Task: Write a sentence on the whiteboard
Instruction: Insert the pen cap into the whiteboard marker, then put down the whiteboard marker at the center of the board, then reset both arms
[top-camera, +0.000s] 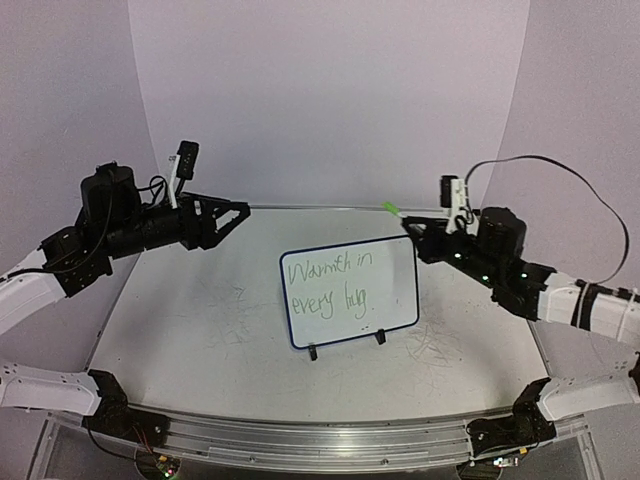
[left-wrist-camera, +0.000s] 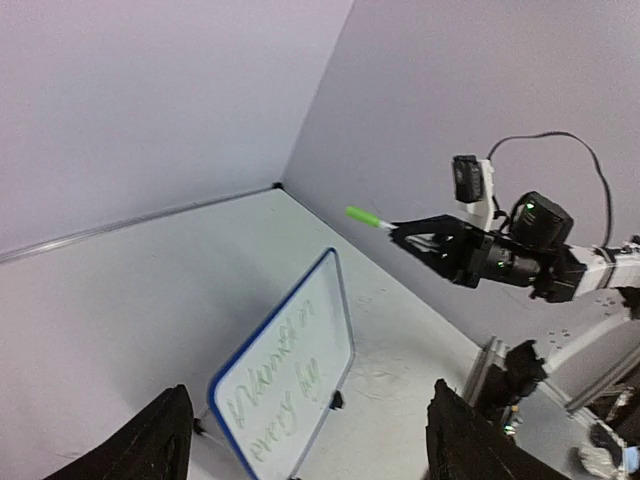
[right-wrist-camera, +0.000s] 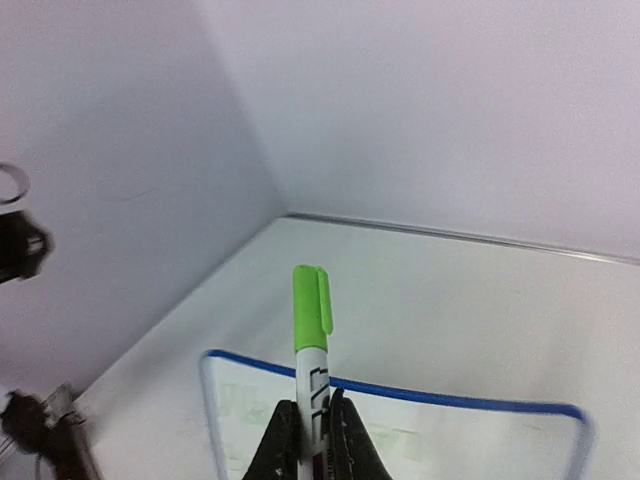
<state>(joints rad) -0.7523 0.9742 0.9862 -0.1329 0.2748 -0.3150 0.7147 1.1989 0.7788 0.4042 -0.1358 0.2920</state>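
Observation:
The whiteboard (top-camera: 350, 290) stands upright on two black feet at the table's middle, with a blue rim. The sentence (top-camera: 330, 285) is on it in thin green handwriting, two lines reading "Warmth in every hug". My right gripper (top-camera: 415, 232) hovers in front of the board's upper right corner, shut on a white marker (right-wrist-camera: 313, 375) whose green cap (top-camera: 392, 209) is on and points up and away. In the right wrist view the board's rim (right-wrist-camera: 450, 400) runs behind the marker. My left gripper (top-camera: 232, 225) hangs left of the board, apart from it. Its fingers (left-wrist-camera: 160, 440) are spread wide with nothing between them.
Faint grey scribble marks (top-camera: 435, 345) stain the white tabletop to the right of the board. A metal rail (top-camera: 320, 440) runs along the near edge between the arm bases. Pale walls close in behind and on both sides. A black cable (top-camera: 570, 175) loops above the right arm.

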